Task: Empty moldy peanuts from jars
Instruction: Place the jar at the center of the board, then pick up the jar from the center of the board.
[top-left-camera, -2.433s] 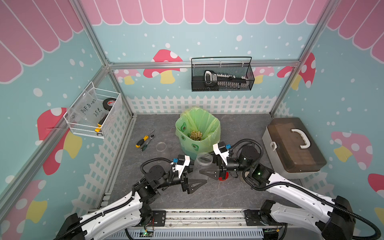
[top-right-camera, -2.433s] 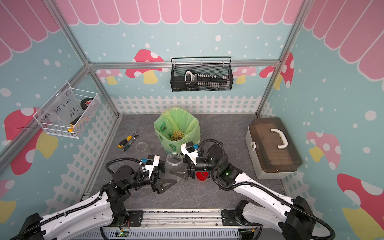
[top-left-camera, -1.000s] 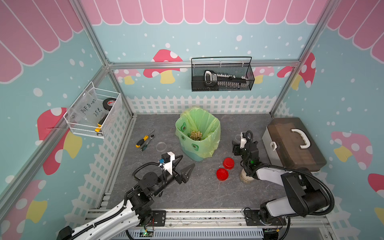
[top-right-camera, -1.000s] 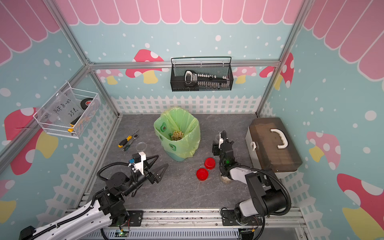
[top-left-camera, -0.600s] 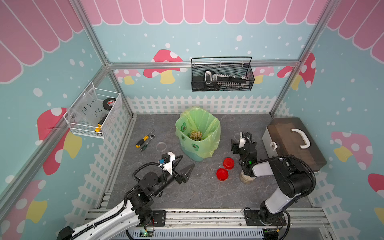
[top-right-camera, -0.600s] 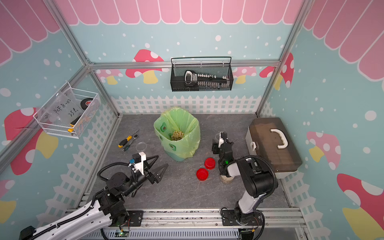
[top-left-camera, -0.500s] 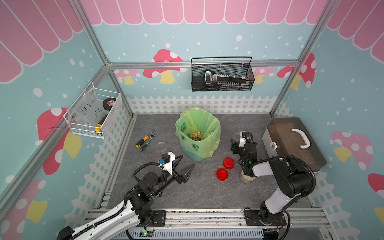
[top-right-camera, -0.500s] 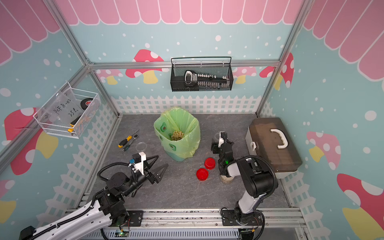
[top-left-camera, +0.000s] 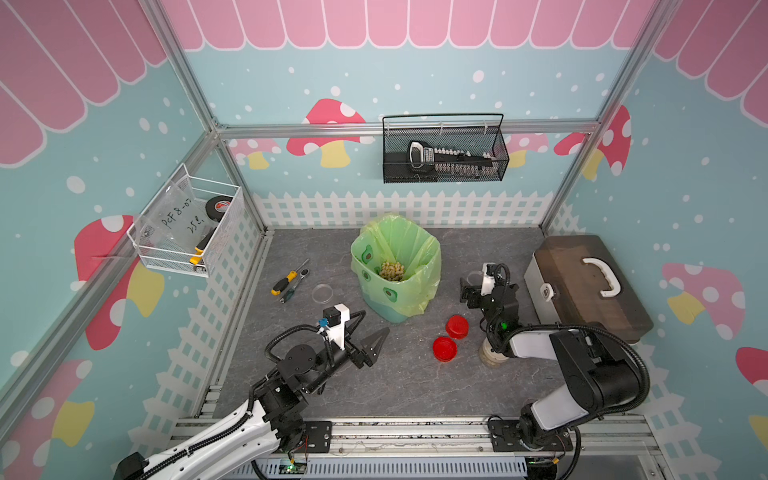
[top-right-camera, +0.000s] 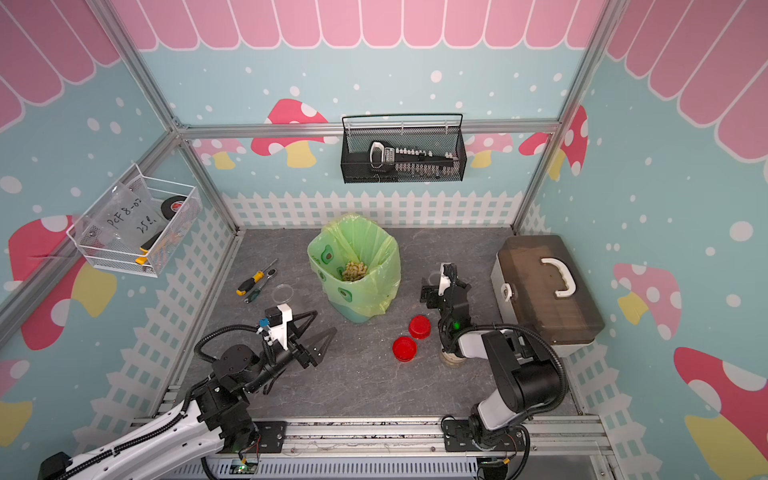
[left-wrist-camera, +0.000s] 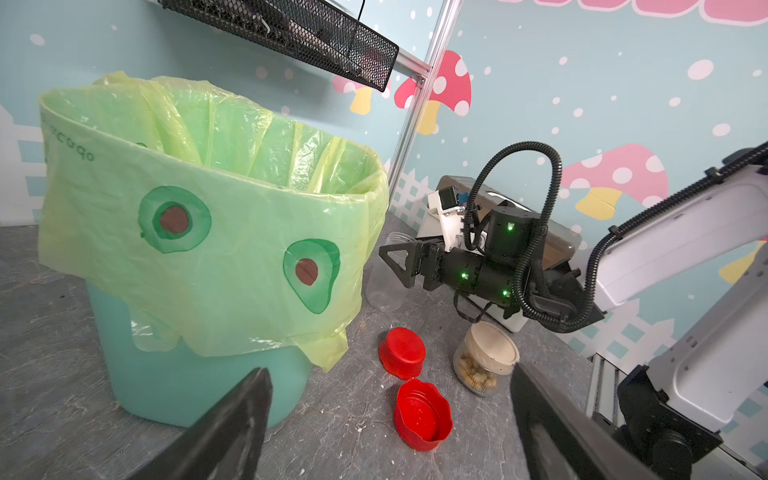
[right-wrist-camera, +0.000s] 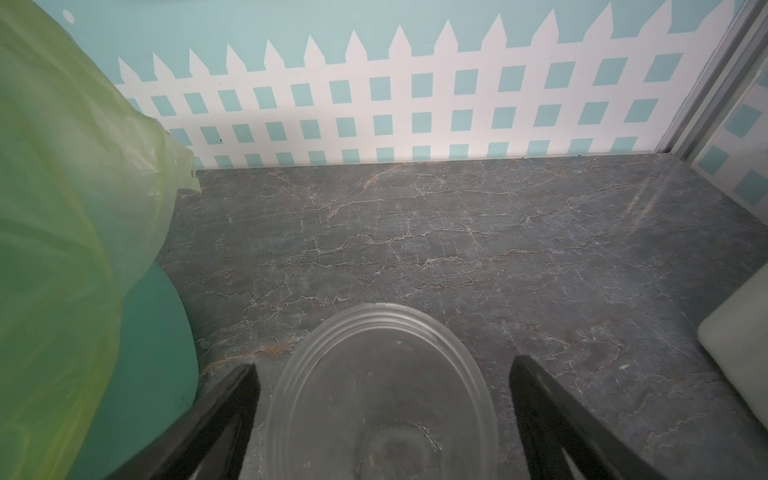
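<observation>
An empty clear jar (right-wrist-camera: 382, 395) stands upright on the table between the bin and the toolbox. My right gripper (right-wrist-camera: 382, 361) is open around it, both fingers apart from the glass; in a top view the right gripper (top-left-camera: 473, 286) hovers over it. A squat jar (left-wrist-camera: 486, 361) with a beige lid holds moldy peanuts (left-wrist-camera: 473, 376) and sits partly under the right arm. Two red lids (top-left-camera: 457, 326) (top-left-camera: 444, 348) lie loose beside it. More moldy peanuts (top-left-camera: 392, 271) lie in the green-lined bin (top-left-camera: 424, 286). My left gripper (top-left-camera: 374, 328) hangs open and empty over the table.
Another empty clear jar (top-left-camera: 322, 293) and two screwdrivers (top-left-camera: 289, 280) lie left of the bin. A brown toolbox (top-left-camera: 582, 286) stands at the right wall. A black wire basket (top-left-camera: 444, 153) hangs on the back wall, a white one (top-left-camera: 187, 232) on the left.
My right gripper has opened and let go of the clear jar, which now stands on the table. The left arm has moved a little to the side.
</observation>
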